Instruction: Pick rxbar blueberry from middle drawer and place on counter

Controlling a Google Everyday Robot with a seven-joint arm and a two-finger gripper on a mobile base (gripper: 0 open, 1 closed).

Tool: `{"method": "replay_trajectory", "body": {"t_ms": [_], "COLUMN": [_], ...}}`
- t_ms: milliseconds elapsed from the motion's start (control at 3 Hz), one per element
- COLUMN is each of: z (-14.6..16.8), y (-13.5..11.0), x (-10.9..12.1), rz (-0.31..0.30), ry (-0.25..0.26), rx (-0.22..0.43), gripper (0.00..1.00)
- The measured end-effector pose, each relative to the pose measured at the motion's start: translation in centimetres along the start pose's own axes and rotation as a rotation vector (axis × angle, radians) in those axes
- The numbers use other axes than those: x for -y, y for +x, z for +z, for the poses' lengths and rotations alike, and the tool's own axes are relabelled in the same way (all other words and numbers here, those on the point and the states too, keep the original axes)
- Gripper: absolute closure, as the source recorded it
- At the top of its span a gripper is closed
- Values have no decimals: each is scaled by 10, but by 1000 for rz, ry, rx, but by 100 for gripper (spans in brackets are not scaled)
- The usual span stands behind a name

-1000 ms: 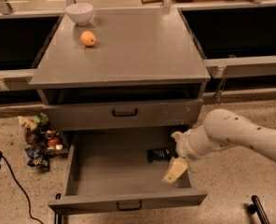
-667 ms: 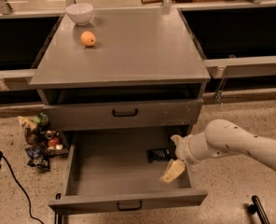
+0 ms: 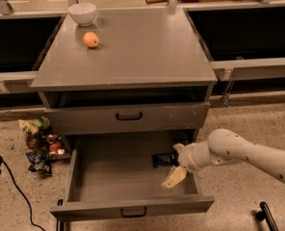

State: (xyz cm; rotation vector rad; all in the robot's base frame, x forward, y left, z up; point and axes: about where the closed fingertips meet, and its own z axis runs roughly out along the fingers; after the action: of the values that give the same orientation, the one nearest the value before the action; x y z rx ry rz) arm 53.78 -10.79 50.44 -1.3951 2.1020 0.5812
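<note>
The middle drawer [image 3: 109,174] stands pulled out below the cabinet, with a grey flat floor and a black handle on its front. The rxbar blueberry [image 3: 163,159], a small dark packet with white print, lies flat on the drawer floor near the right wall. My gripper [image 3: 176,170] reaches in from the right on a white arm and hangs over the drawer's right side, right next to the packet. One cream fingertip [image 3: 173,177] points down toward the front. The counter [image 3: 133,47] is the grey top of the cabinet.
A white bowl [image 3: 82,13] and an orange [image 3: 90,39] sit on the counter's back left. The top drawer [image 3: 128,115] is shut. A heap of crumpled colourful wrappers [image 3: 41,146] lies on the floor to the left of the drawers. A black cable runs along the floor at lower left.
My arm has shifted slightly left and down over the drawer, so the gripper sits a little closer to the dark packet. The packet has not moved.
</note>
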Motion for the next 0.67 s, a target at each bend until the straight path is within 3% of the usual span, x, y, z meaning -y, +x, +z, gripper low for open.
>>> {"method": "replay_trajectory", "body": {"t_ms": [667], "z": [50], "y": [-2], "x": [33], "rz": [-46], "ry": [-16], "rx": [72], "gripper": [0]}}
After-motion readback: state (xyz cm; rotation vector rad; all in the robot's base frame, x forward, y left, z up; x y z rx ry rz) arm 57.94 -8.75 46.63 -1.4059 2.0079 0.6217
